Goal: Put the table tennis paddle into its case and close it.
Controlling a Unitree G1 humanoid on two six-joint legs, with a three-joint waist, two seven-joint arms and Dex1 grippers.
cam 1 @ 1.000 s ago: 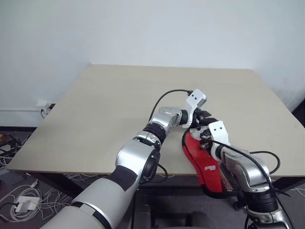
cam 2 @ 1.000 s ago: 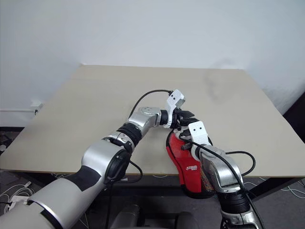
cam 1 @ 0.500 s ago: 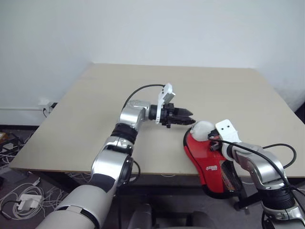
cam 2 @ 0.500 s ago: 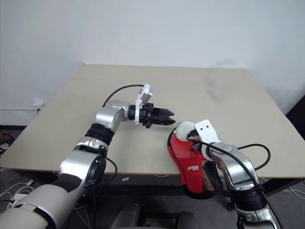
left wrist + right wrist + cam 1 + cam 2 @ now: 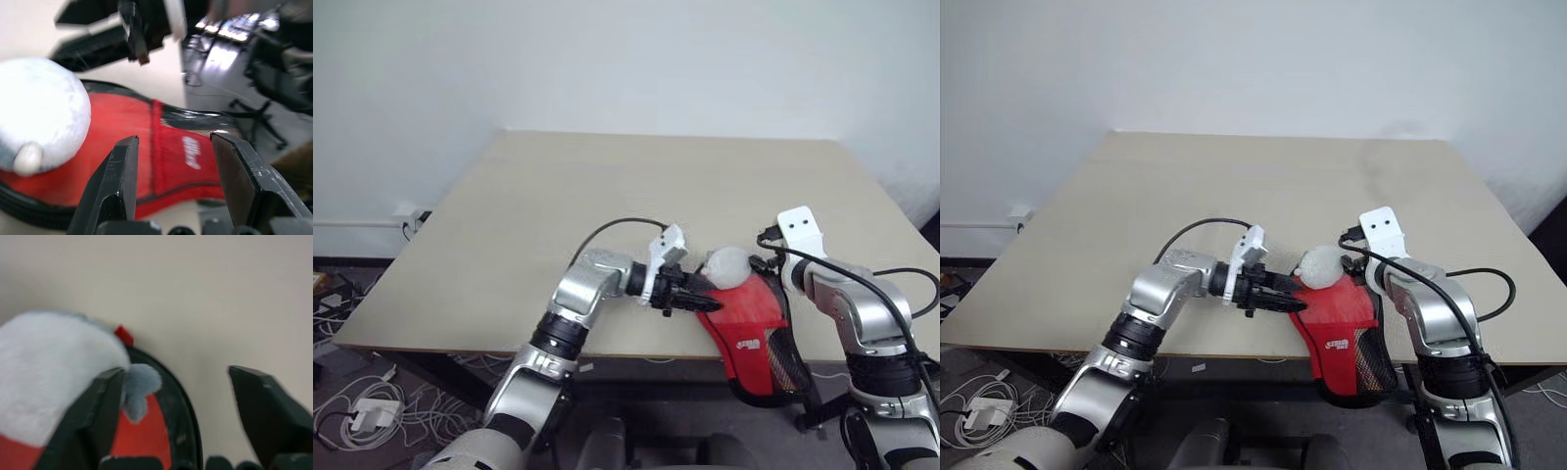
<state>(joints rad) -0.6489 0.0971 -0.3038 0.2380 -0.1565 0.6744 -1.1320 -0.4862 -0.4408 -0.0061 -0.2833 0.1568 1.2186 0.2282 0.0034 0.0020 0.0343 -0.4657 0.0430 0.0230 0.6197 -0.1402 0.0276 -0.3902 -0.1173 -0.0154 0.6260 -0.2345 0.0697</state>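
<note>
The red case (image 5: 744,313) with its black mesh panel lies at the table's front edge, its lower end hanging over the edge. A white fluffy thing (image 5: 726,264) sits on the case's upper end. The table tennis paddle is hidden. My left gripper (image 5: 703,303) points sideways at the case's left rim. In the left wrist view its fingers (image 5: 122,171) stand apart, with the case's white logo (image 5: 191,152) seen between them. My right gripper (image 5: 177,371) hovers open just above the case's top rim, beside the fluffy thing (image 5: 54,377).
The beige table (image 5: 607,186) stretches back to a white wall. Cables and a white power adapter (image 5: 360,419) lie on the floor at the left, below the table's front corner.
My right gripper has opened, lifted off the case and drawn to the right. My left arm swung out over the table, then came back low to the case's left rim.
</note>
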